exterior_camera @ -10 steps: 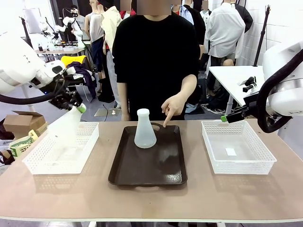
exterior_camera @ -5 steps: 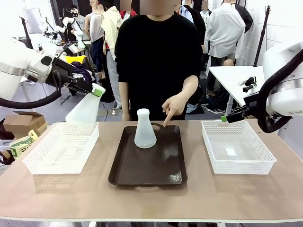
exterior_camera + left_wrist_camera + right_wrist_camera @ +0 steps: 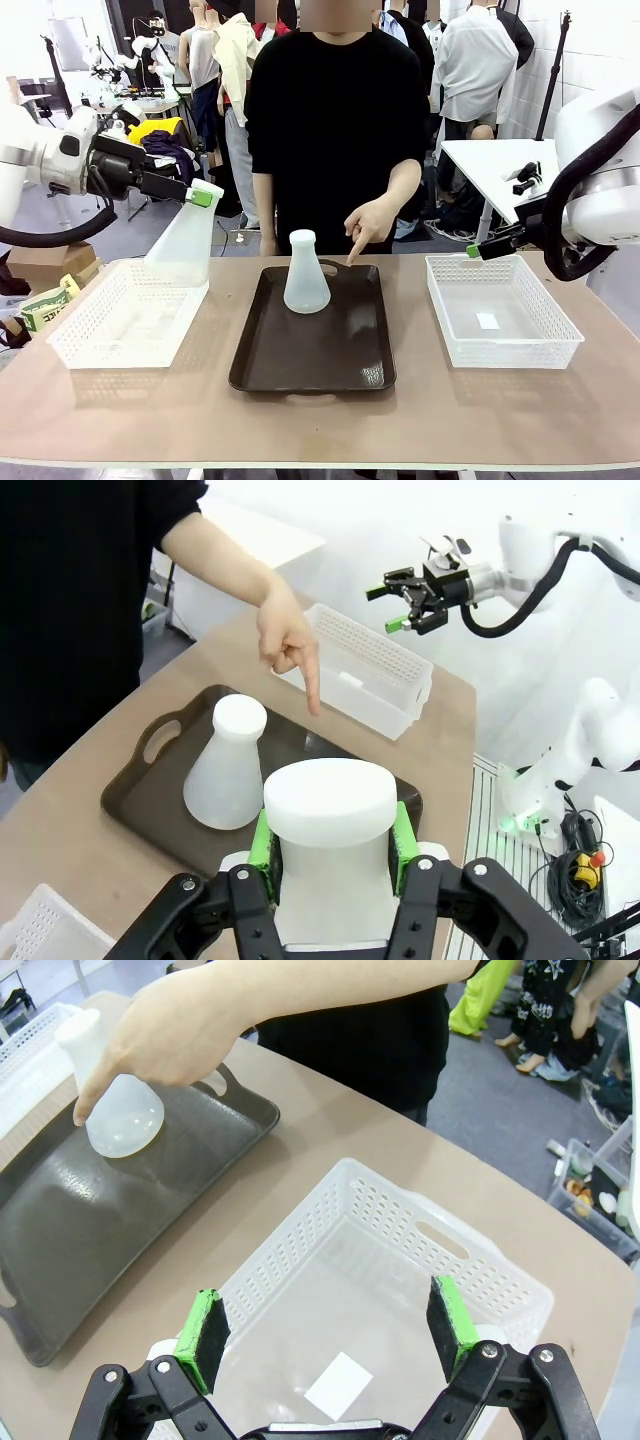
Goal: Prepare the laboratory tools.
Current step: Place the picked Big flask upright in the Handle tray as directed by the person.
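1. Now the left end effector (image 3: 203, 192) is clamped on the neck of the lifted flask (image 3: 183, 245), up out of the left basket (image 3: 128, 320) a second ago and carried toward the tray (image 3: 312, 340), hanging left of it.
2. Second flask (image 3: 305, 275) stands upright at the tray's far end, unmoved; the person's hand (image 3: 368, 226) points at the tray's spot right of it, likely the drop place.
3. Right end effector (image 3: 325, 1332) gapes wide, holding nothing, over the right basket (image 3: 503, 310), right of the tray.

Robot lab: several arm-equipped tables (image 3: 300, 420)
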You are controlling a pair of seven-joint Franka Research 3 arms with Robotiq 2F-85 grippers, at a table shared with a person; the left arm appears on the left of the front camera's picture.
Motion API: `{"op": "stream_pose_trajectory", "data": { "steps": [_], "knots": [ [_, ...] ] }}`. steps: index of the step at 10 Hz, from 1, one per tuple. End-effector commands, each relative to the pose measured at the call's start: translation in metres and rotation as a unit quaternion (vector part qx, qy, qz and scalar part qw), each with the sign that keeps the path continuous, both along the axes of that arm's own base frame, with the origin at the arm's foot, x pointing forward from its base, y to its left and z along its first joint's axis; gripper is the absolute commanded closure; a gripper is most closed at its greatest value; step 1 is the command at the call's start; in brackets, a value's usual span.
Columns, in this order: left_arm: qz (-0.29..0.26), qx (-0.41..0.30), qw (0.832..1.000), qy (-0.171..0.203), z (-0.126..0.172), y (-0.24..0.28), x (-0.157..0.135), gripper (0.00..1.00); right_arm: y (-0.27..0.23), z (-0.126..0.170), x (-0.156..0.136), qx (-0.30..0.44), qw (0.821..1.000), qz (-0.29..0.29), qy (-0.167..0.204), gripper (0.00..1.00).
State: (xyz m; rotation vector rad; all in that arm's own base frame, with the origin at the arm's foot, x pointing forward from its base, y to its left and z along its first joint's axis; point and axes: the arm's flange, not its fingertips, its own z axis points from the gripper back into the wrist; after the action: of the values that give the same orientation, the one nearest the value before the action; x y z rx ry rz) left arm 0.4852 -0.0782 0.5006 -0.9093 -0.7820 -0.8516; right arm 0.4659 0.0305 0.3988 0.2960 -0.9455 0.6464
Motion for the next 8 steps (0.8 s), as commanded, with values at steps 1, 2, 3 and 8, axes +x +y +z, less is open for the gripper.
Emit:
{"op": "stream_pose_trajectory", "data": {
  "steps": [1, 2, 3, 8],
  "knots": [
    [-0.007, 0.007, 0.999, -0.037, 0.005, -0.015, -0.001, 1.0, -0.001, 0.0, -0.001, 0.0, 1.0, -0.001, 0.001, 0.0],
    [-0.007, 0.007, 0.999, -0.037, 0.005, -0.015, -0.001, 1.0, -0.001, 0.0, -0.001, 0.0, 1.0, -0.001, 0.001, 0.0],
    [-0.005, 0.004, 1.0, -0.007, 0.001, -0.005, 0.0, 1.0, -0.001, 0.0, -0.001, 0.0, 1.0, -0.001, 0.001, 0.0],
    [-0.132, -0.079, 0.973, -0.17, -0.058, -0.106, -0.036, 1.0, -0.001, 0.0, -0.001, 0.0, 1.0, -0.001, 0.001, 0.0]
  ]
}}
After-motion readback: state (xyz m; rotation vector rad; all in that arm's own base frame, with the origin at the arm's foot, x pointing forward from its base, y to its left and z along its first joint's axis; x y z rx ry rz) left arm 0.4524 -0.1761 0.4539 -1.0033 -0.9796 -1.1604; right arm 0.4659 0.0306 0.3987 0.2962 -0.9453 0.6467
